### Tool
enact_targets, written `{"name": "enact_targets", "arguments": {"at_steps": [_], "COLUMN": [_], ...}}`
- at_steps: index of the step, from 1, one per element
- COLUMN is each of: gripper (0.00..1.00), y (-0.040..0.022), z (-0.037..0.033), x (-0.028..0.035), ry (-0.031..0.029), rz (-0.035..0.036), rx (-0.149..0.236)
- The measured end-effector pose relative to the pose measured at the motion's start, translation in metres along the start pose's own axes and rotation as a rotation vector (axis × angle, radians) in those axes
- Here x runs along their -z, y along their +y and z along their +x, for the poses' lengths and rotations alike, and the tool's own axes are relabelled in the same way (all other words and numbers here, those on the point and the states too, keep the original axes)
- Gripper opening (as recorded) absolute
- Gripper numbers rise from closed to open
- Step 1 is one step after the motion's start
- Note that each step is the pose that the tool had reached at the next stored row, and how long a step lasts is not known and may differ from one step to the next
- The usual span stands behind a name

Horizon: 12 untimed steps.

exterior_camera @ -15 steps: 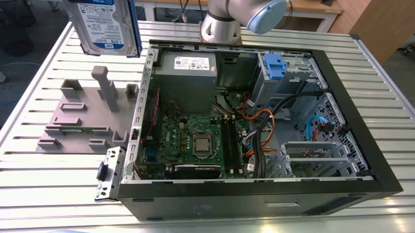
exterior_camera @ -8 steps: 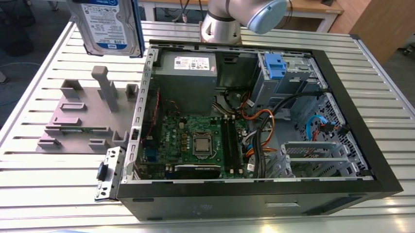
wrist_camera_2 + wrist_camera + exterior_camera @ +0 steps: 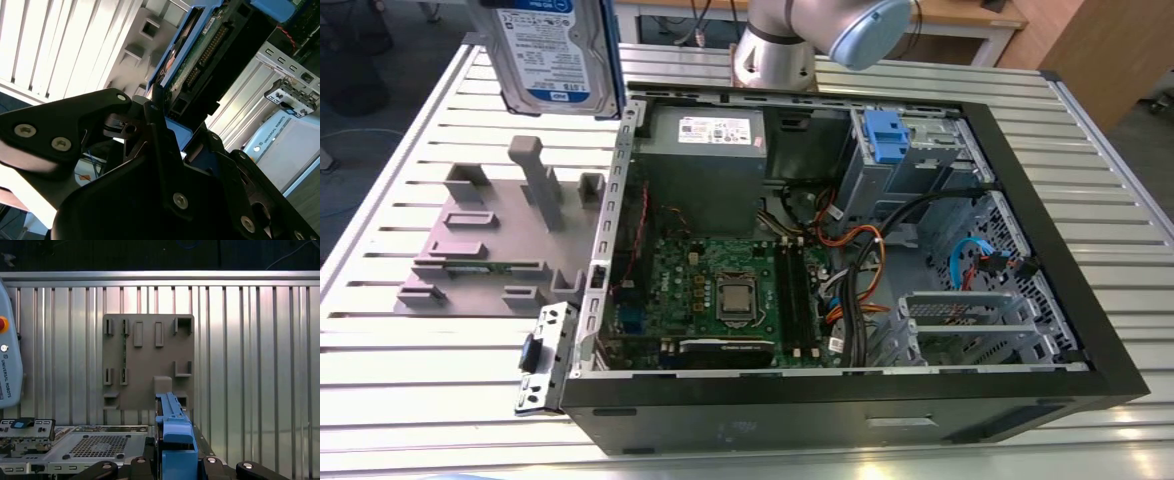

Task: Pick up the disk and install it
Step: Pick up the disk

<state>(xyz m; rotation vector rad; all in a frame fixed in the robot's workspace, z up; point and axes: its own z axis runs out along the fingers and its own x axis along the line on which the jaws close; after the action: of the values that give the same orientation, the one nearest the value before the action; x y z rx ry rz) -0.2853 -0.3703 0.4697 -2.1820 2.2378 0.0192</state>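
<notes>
The disk (image 3: 560, 50) hung in the air at the far end of the exterior view's left, label side toward the camera, upright and slightly tilted, well above the slatted metal worktop (image 3: 427, 380). It touched neither the worktop nor anything standing on it. Below it and a little nearer stood the grey plastic stand (image 3: 494, 235) with its upright posts, a thin green circuit board resting in its slots.

In the second wrist view the black fingers (image 3: 155, 125) were closed narrowly on the lower end of the disk (image 3: 200, 55), whose blue bracket and green circuit-board side ran up and away from them. In the first wrist view the disk (image 3: 172, 432) showed edge-on as a blue strip rising between the dark finger parts, with the stand (image 3: 147, 362) lying flat on the worktop beyond it.

To the exterior view's right of the stand, just beside it, lay the open computer case (image 3: 854, 405) on its side. Inside it were the green motherboard (image 3: 720, 285) in the middle, a grey power supply (image 3: 707, 150) at the far left corner, and a metal drive bay with a blue latch (image 3: 886, 135) at the far right. Orange and black cables (image 3: 861, 250) ran between them. The base of the robot arm (image 3: 781, 45) stood on the worktop just beyond the case's far wall.
</notes>
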Motion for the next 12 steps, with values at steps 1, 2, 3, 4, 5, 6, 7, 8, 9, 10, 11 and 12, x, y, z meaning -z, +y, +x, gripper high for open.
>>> {"name": "enact_targets", "arguments": {"at_steps": [1, 2, 3, 4, 5, 6, 7, 8, 9, 10, 11, 12], "gripper": [0.37, 0.37, 0.37, 0.37, 0.37, 0.37, 0.37, 0.37, 0.37, 0.37, 0.37, 0.37], "y": [-0.0010, -0.0019, -0.0028, -0.0036, -0.0044, -0.0053, -0.0061, -0.0071, -0.0079, -0.0087, -0.0095, -0.0101], "z": [0.0000, 0.0000, -0.0001, -0.0001, -0.0001, -0.0001, -0.0001, -0.0002, -0.0002, -0.0002, -0.0002, -0.0002], "x": [0.0000, -0.0001, -0.0001, -0.0002, -0.0002, -0.0002, -0.0003, -0.0003, -0.0003, -0.0003, -0.0004, -0.0003], "ry": [0.0000, 0.0000, 0.0001, 0.0000, 0.0000, 0.0000, 0.0000, 0.0000, 0.0000, 0.0000, 0.0000, 0.0001], "rz": [0.0000, -0.0001, -0.0001, 0.0000, -0.0001, 0.0000, 0.0000, 0.0000, 0.0000, 0.0000, 0.0000, -0.0001], "rx": [0.000, 0.000, 0.000, 0.000, 0.000, 0.000, 0.000, 0.000, 0.000, 0.000, 0.000, 0.000]}}
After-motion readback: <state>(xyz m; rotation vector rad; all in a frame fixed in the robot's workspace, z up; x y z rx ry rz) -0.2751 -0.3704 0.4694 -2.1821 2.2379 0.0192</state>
